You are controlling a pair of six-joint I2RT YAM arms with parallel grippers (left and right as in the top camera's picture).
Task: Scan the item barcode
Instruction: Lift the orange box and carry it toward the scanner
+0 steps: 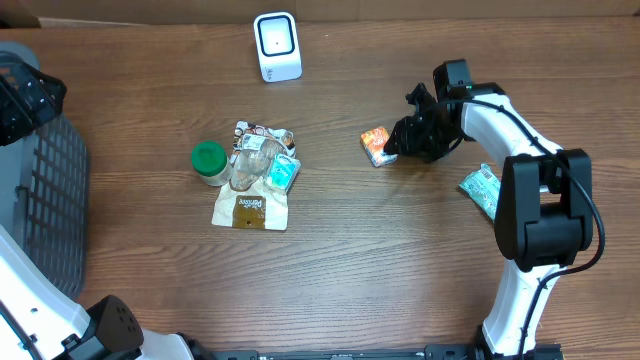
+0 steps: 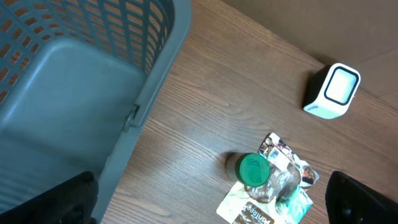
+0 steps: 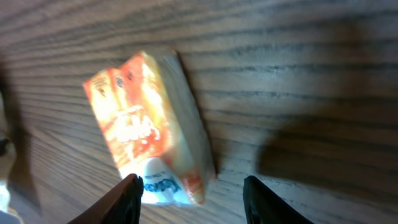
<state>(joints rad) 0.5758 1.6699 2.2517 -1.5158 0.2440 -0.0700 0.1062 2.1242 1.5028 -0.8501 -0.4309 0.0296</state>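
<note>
Here, the orange snack packet (image 1: 376,145) lies flat on the wooden counter (image 1: 330,280), right of centre in the overhead view, with the right jaws at its right-hand edge. In the right wrist view the packet runs from the upper left down toward the bottom centre, and its pale lower end sits between the 2 dark fingertips (image 3: 129,194). The right jaws stand apart: the tip at lower left is just beside the packet's edge, while the other tip is clear of it with bare wood between, so nothing is clamped. The white barcode scanner (image 1: 277,45) stands at the top centre of the overhead view, well apart from the packet and up and to its left. Left of centre is a small heap: a green-lidded jar (image 1: 209,162) touching a cluster of crumpled packets (image 1: 262,160), which rest on a brown pouch (image 1: 250,208). A teal packet (image 1: 482,190) lies at the right of the frame, close to the right arm's upright post. A grey plastic basket (image 1: 55,190) fills the left edge. The left jaws hang at the upper left over the basket, and in the left wrist view their 2 fingers (image 2: 68,199) sit in the bottom corners, spread wide with nothing held.
</note>
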